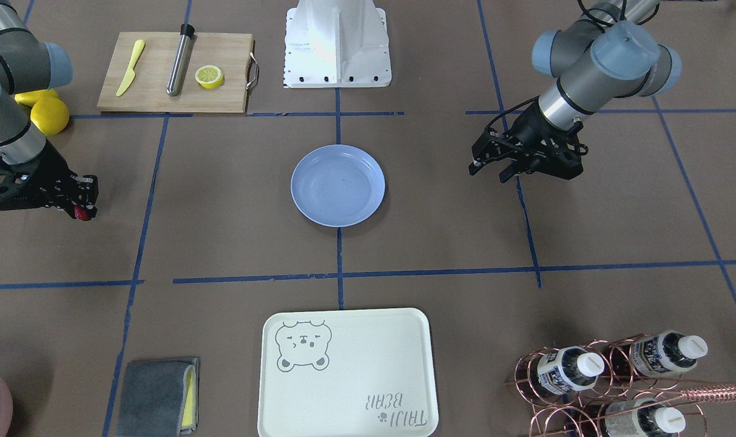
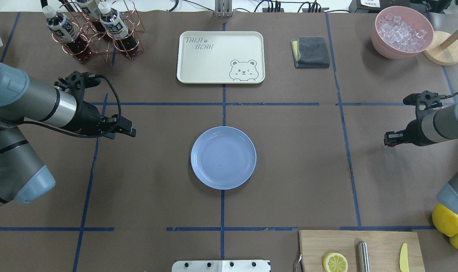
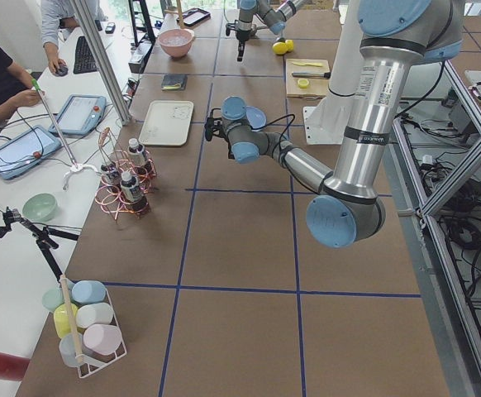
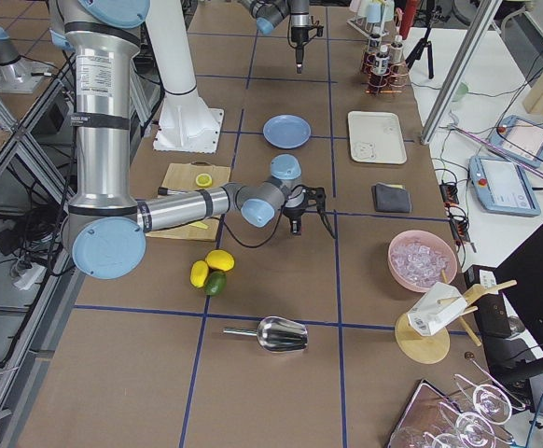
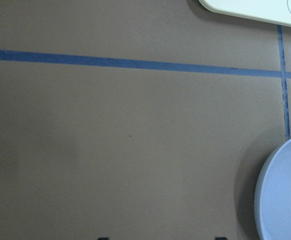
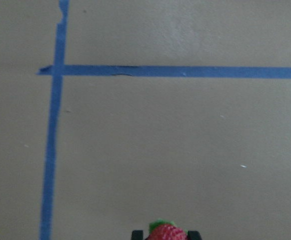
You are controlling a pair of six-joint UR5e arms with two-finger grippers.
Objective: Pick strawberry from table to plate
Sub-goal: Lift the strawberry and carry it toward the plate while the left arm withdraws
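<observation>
The small red strawberry (image 1: 84,212) with a green top (image 6: 164,232) sits between the fingertips of my right gripper (image 1: 82,209), which is shut on it a little above the brown paper table (image 1: 222,230). In the overhead view this gripper (image 2: 390,140) is far to the right of the round light-blue plate (image 2: 223,157). Nothing lies on the plate (image 1: 337,185), which rests at the table's centre. My left gripper (image 1: 489,171) hovers on the plate's other side, open and with nothing in it. The left wrist view catches the plate's rim (image 5: 285,200).
A cream bear tray (image 2: 220,56) and a grey cloth (image 2: 312,52) lie beyond the plate. A copper rack of bottles (image 2: 93,30) is at far left, a pink ice bowl (image 2: 401,32) at far right. Cutting board (image 2: 361,253) and lemons (image 2: 447,221) are near my right arm.
</observation>
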